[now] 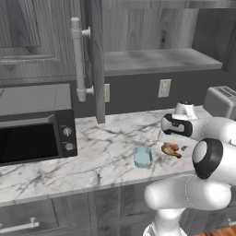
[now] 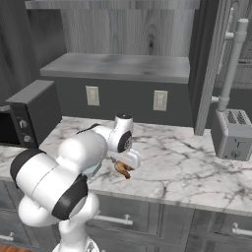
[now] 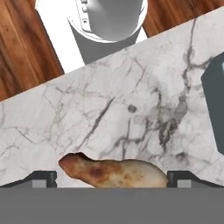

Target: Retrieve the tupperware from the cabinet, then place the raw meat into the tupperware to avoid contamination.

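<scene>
Here: one raw meat, one tupperware, hand open.

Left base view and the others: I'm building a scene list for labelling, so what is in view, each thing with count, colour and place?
tupperware: one, pale teal, on the counter, out of the cabinet.
raw meat: one, brown-orange, on the counter right of the tupperware.
cabinet: one, dark grey, door open, shelf bare.
microwave: one, black, counter's left.
toaster: one, grey, counter's right.
wall outlets: two, pale, backsplash.
counter: one, white marble.
gripper: one, jaws open astride the meat.
</scene>
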You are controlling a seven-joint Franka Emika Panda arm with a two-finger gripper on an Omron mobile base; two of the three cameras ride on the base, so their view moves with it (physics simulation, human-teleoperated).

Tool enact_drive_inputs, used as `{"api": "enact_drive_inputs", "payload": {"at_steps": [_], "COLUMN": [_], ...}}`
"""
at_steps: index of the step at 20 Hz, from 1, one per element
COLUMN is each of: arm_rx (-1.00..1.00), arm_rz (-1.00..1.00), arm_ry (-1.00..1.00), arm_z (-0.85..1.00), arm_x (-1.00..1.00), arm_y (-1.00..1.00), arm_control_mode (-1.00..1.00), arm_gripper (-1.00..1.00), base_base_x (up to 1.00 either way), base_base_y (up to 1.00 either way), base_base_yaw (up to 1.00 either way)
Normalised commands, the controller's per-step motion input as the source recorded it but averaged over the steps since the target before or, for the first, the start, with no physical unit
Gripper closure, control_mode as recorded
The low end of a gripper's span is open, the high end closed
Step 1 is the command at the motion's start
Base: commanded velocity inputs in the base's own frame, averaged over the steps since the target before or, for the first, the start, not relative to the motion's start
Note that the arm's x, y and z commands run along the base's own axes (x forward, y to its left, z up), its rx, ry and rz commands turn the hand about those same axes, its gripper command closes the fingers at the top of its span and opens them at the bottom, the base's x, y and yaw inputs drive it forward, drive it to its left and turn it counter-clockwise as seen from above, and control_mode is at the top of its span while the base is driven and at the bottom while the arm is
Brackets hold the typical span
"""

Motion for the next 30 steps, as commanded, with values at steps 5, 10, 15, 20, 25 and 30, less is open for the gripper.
{"api": "enact_drive_inputs", "payload": {"at_steps": [5,10,15,20,25,30], "arm_rx": [0.0,-0.01,-0.02,-0.01,0.0,0.0], "arm_rz": [0.04,0.15,0.17,0.15,0.12,0.11], "arm_ry": [0.11,0.05,0.0,0.0,0.0,-0.03], "arm_z": [-0.01,-0.09,-0.12,-0.26,-0.3,-0.18], "arm_x": [-0.19,-0.01,0.01,0.0,0.03,0.18], "arm_y": [-0.09,-0.05,0.0,0.0,0.02,-0.1], "arm_control_mode": [-1.0,-1.0,-1.0,-1.0,-1.0,-1.0], "arm_gripper": [-1.0,-1.0,-1.0,-1.0,-1.0,-1.0], "base_base_x": [0.0,0.0,0.0,0.0,0.0,0.0], "base_base_y": [0.0,0.0,0.0,0.0,0.0,0.0], "base_base_yaw": [0.0,0.0,0.0,0.0,0.0,0.0]}}
